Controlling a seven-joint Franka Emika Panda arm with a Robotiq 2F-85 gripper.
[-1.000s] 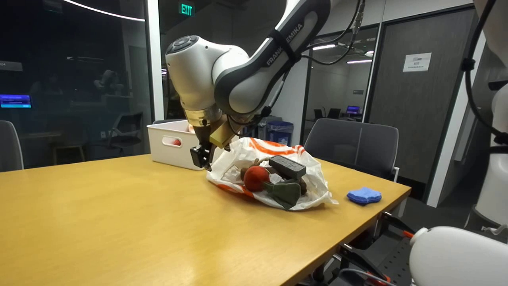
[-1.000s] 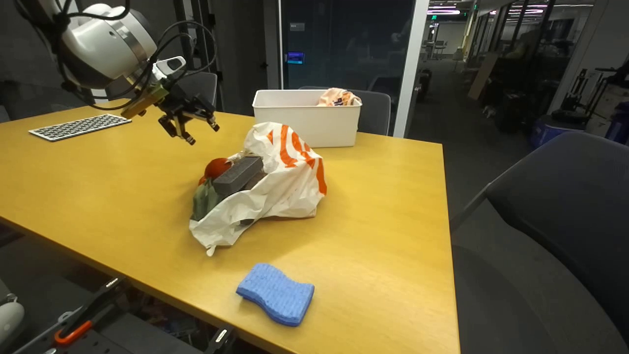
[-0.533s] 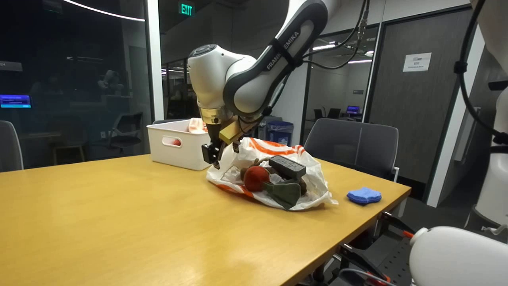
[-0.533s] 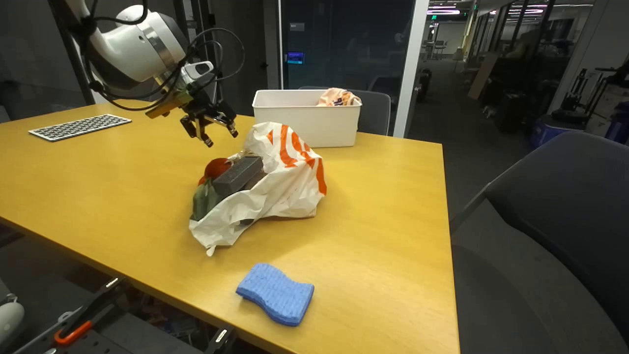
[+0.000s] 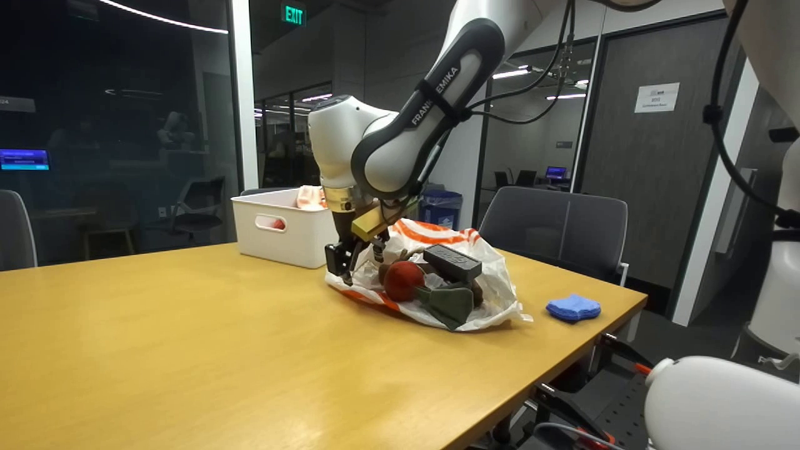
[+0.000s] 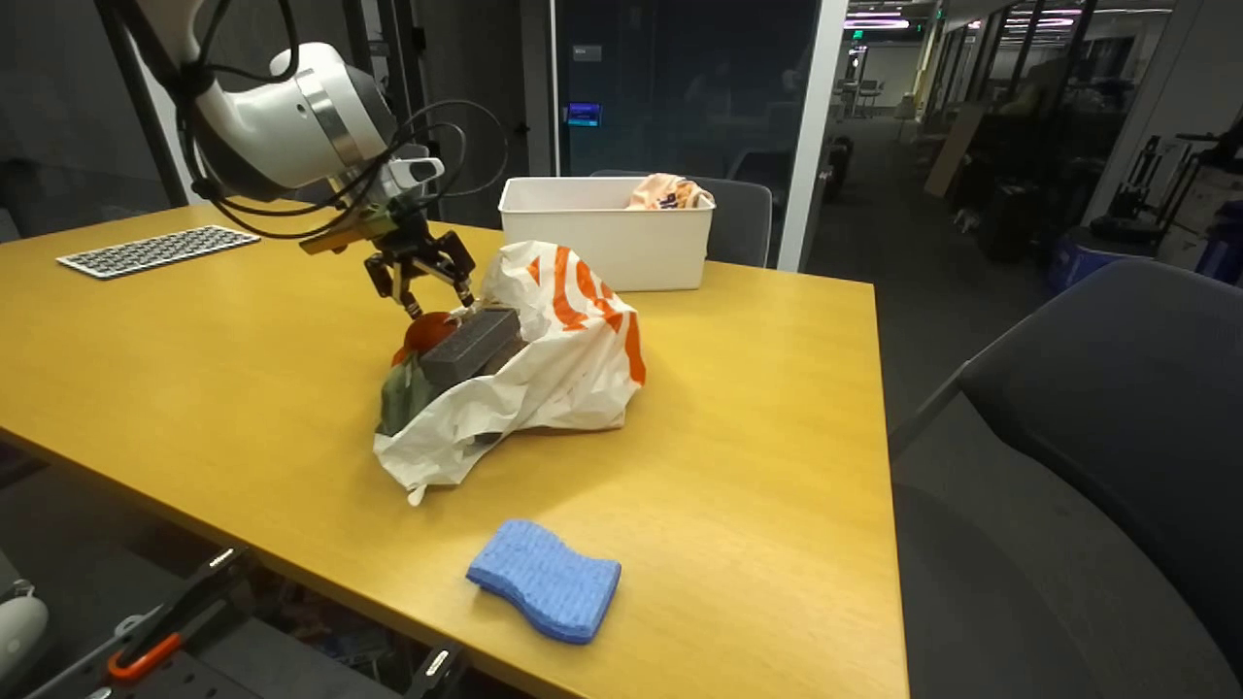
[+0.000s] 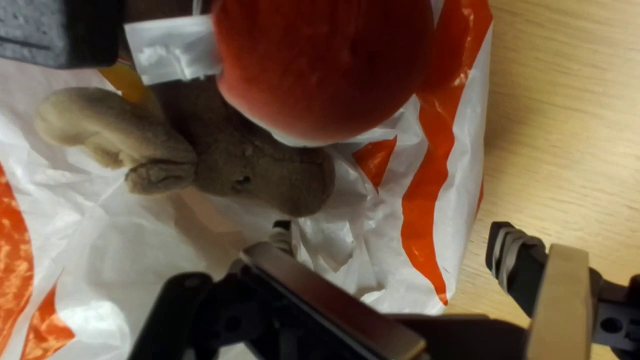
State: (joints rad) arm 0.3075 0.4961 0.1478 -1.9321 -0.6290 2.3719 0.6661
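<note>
A brown stuffed toy (image 7: 260, 170) lies in the open mouth of a white plastic bag (image 6: 573, 359) on the surface (image 6: 757, 417); in the wrist view its head shows, while part of its body is covered by a round red thing (image 7: 320, 65) whose kind is hard to make out. The round red thing is cut off by the top edge there, and a dark block (image 5: 452, 262) shows only as a corner. The gripper (image 7: 390, 232) hangs with its fingers spread wide and nothing between them, over the bag's orange-marked edge near the toy; whether a fingertip touches the plastic cannot be told. In an exterior view the block's lettering is too small to read, and a limp green thing (image 5: 447, 306) lies before it. Farther out are a blue sponge (image 6: 546, 582), a white bin (image 6: 607, 238) with a crumpled pinkish cloth (image 6: 668, 192) half hidden by its wall, and, well apart, a keyboard (image 6: 160, 250).
</note>
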